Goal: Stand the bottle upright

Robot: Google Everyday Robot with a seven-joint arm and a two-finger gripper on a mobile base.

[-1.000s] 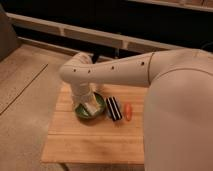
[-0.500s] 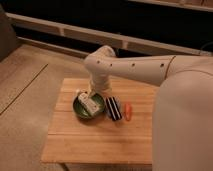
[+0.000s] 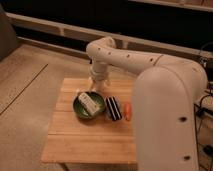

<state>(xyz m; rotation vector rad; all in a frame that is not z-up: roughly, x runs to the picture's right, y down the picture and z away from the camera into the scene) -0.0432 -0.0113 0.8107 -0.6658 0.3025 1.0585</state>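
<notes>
While the bottle (image 3: 89, 102) lies on its side inside the green bowl (image 3: 77, 108), the gripper (image 3: 97, 86) hangs just beyond the bowl's far rim, pointing down at the wooden table (image 3: 75, 141). Its jaws stand apart and hold nothing; whether they touch the bowl cannot be told. The bottle is pale and oblong with a light label, and it rests slantwise across the bowl, one end toward the far left rim and the other toward the near right. It reaches nearly from side to side of the bowl.

The white arm (image 3: 127, 57) comes in from the large white body on the right, bends at a rounded elbow above the table's far edge, and drops straight down to the gripper. Just to the right of the bowl lies a black-and-white striped block (image 3: 114, 108), and beside that, farther right, a small orange object (image 3: 128, 111) lies on the wood. The table stands on a speckled floor (image 3: 30, 80).
</notes>
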